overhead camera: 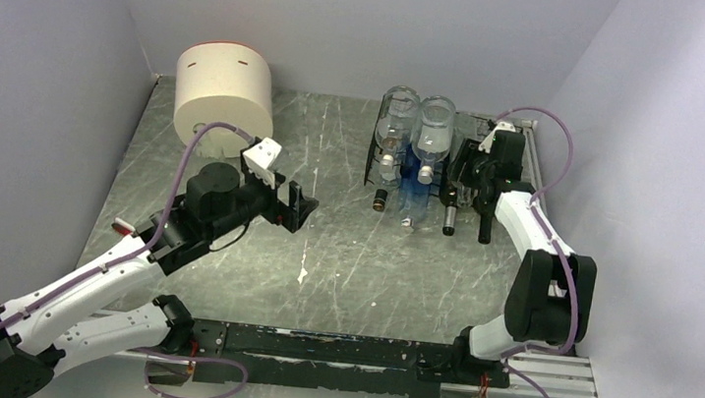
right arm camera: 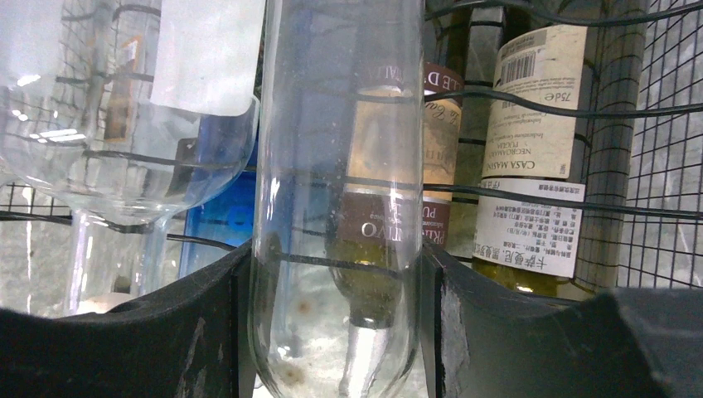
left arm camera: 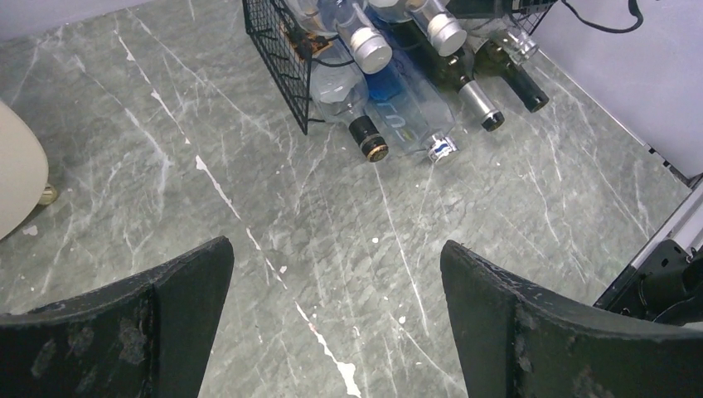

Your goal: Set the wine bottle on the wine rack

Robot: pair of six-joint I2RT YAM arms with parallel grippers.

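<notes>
We see clear wine bottle [right arm camera: 336, 124] pinched between fingers of right pincer [right arm camera: 333, 278], at wine rack [right arm camera: 663, 166]; right arm [overhead camera: 542, 241] stretched forward; left pincer [left arm camera: 336, 290] spread, hovering over worktop [left arm camera: 124, 166].

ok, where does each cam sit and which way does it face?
Top external: above and behind the robot, looking down at the table; both arms show.
Left wrist: on the left gripper, facing the wine rack across the table; open fingers show.
Right wrist: at the rack, right gripper closed on a clear bottle.
Shared: the rack.
</notes>
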